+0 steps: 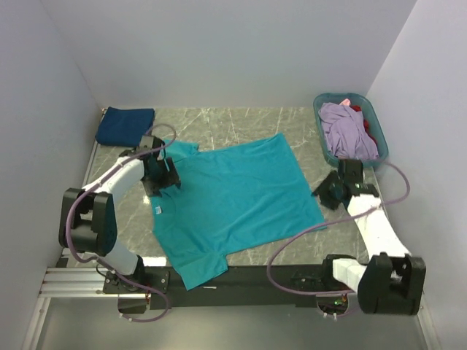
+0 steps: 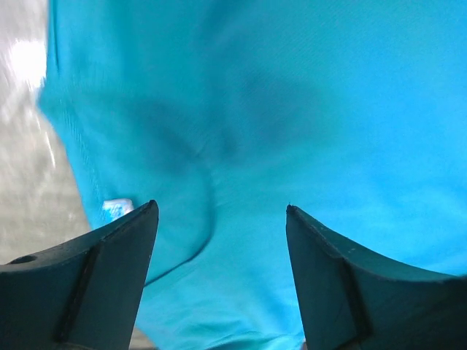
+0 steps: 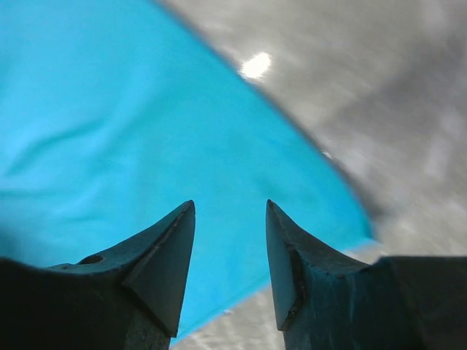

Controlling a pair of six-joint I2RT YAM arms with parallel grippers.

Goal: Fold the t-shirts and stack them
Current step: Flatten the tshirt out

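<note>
A marble table (image 1: 241,120) is seen from above. A teal t-shirt (image 1: 241,197) is spread at its centre, one sleeve draped over the near edge. A basket (image 1: 349,96) at far right is filled by a lavender t-shirt (image 1: 346,131), with a red t-shirt (image 1: 371,135) mostly hidden. A folded navy t-shirt (image 1: 125,125) is laid far left. The left gripper (image 1: 166,179) is held wide over the teal cloth's left side, and the right gripper (image 1: 325,195) is parted at its right corner. Nothing is gripped.
</note>
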